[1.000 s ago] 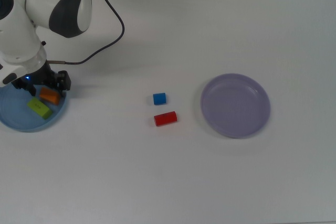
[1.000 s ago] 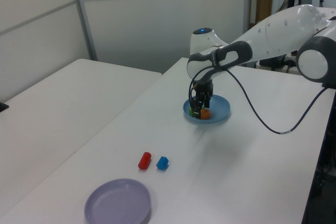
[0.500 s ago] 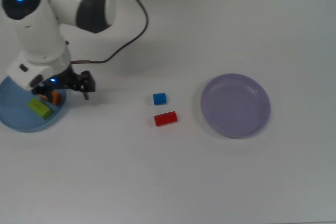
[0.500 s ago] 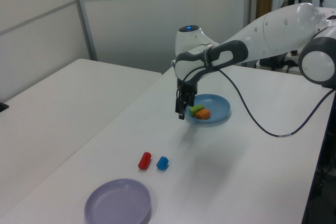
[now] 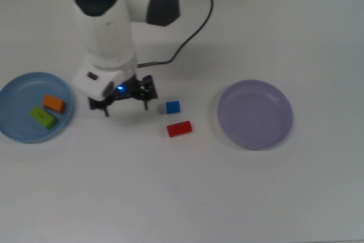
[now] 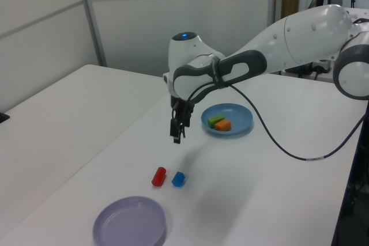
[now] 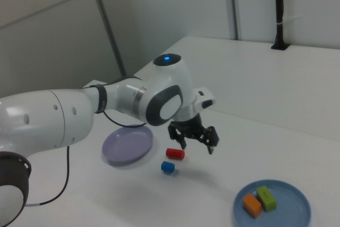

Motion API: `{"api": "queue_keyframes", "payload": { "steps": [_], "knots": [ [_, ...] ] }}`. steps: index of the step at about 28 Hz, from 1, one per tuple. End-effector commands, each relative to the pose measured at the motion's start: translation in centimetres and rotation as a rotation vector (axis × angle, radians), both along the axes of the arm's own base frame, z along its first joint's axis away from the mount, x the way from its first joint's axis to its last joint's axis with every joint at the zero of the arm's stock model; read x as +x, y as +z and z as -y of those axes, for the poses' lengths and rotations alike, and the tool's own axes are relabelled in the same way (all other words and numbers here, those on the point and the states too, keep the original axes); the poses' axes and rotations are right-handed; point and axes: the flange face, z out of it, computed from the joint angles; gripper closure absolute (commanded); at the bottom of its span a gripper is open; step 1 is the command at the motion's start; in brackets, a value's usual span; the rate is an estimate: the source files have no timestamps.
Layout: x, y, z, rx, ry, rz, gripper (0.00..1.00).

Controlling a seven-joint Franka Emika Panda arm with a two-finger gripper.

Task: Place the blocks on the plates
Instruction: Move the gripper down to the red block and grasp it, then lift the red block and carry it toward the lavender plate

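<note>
The gripper [image 5: 125,105] hangs above the white desk [image 5: 182,197] with its jaws spread wide and nothing between them, between the light blue plate [image 5: 14,86] and the two loose blocks. The blue cube [image 5: 173,106] and the red cylinder [image 5: 179,128] lie near each other around the middle of the desk, with the lavender plate [image 5: 256,140] just beyond them. The orange block [image 5: 54,103] and the green block [image 5: 43,117] lie side by side in the light blue plate, so half the task looks done.

The likely next target is the blue cube, the closer of the two. The main risk is the neighbour: the cube and the cylinder lie so close that a wide-open descent could set one finger on the cylinder and shove it. The cylinder lies on its side, so any nudge would probably send it rolling across the smooth desk. An off-centre closure could also twist the small cube out of the jaws.

All four blocks look solid, hard and matte, with crisp edges except for the round cylinder. Both plates look like smooth shallow plastic with low raised rims, which should keep a dropped block from sliding off.
</note>
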Motion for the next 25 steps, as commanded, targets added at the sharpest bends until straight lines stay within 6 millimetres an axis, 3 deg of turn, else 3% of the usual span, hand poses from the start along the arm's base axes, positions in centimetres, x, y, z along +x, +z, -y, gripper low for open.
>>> {"api": "queue_keyframes", "payload": {
  "steps": [1, 6, 9, 11, 13, 20, 22, 25],
  "knots": [
    [-0.3, -0.9, -4.7, 0.008, 0.078, -0.025, 0.00],
    [-0.2, -2.4, -7.5, 0.006, 0.119, -0.033, 0.00],
    [0.2, -3.4, -8.2, 0.003, 0.127, -0.018, 0.00],
    [0.4, -4.2, -8.5, 0.003, 0.130, -0.007, 0.00],
    [0.7, -5.9, -10.2, -0.002, 0.154, 0.002, 0.00],
    [1.7, -7.0, -10.6, -0.014, 0.163, 0.034, 0.00],
    [1.9, -6.9, -10.9, -0.013, 0.166, 0.038, 0.04],
    [1.9, -6.7, -11.0, -0.012, 0.167, 0.041, 0.20]
  ]
}}
